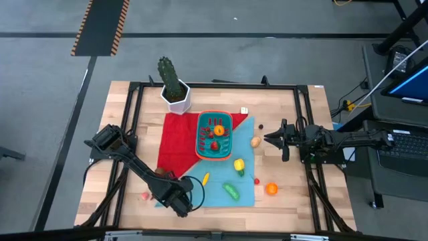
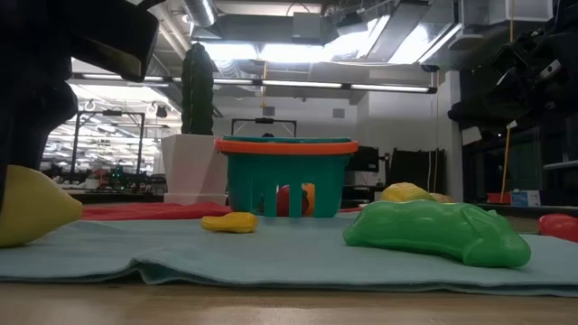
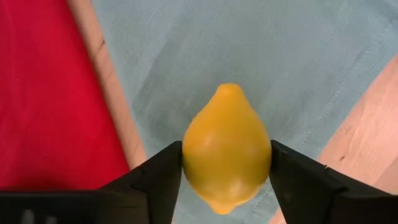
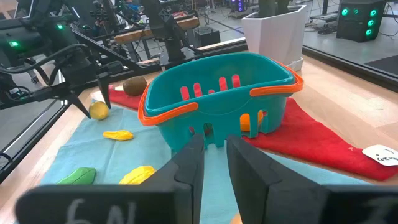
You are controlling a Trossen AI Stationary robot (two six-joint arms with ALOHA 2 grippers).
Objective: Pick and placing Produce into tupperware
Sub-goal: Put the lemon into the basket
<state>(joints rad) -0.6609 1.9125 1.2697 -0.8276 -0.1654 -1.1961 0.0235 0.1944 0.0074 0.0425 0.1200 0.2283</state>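
A yellow lemon (image 3: 227, 124) lies near the left edge of the teal cloth (image 1: 227, 181). My left gripper (image 3: 226, 149) points down and is shut on it; in the high view the gripper (image 1: 182, 203) hides the lemon. The tupperware (image 1: 214, 136), teal with an orange rim, stands across the red cloth (image 1: 175, 144) and the teal cloth, with orange and red produce inside. My right gripper (image 1: 274, 138) waits level at the table's right side, its fingers a narrow gap apart (image 4: 214, 155) and holding nothing. My left gripper pinches the lemon between its two fingers at its widest part, one finger on each side (image 3: 186, 158). The fingers come from above, pointing down, and lie across the lemon. In the low view the lemon's underside (image 2: 27, 236) rests on the teal cloth.
Loose produce lies on and around the teal cloth: a small yellow piece (image 1: 206, 179), a green piece (image 1: 231, 191), a yellow pepper (image 1: 239, 165), an orange (image 1: 271, 189), a brown piece (image 1: 255, 141). A cactus in a white pot (image 1: 174, 87) stands at the far edge.
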